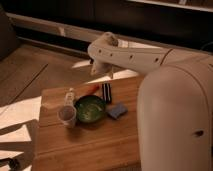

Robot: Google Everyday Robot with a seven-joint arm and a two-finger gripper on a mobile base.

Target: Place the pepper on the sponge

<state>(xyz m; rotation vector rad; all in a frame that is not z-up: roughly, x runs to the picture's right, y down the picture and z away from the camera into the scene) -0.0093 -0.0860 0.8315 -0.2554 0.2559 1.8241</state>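
Camera view: over the wooden table (90, 145) my gripper (105, 75) hangs released and empty above the far edge. Green bowl (90, 109) at centre; sponge (117, 111) at its 3 o'clock, bare; pepper (92, 90) on the wood at its 12 o'clock, apart from the sponge, long axis roughly 8-to-2 o'clock, tip direction unclear. I judge this the reach-to-pick step: descend, jaws across that axis.

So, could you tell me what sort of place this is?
Probably a lounge-like room: a low wooden table holding a green bowl and cup, a wood floor, dark seating at left. The gripper hangs open above the table's far edge.
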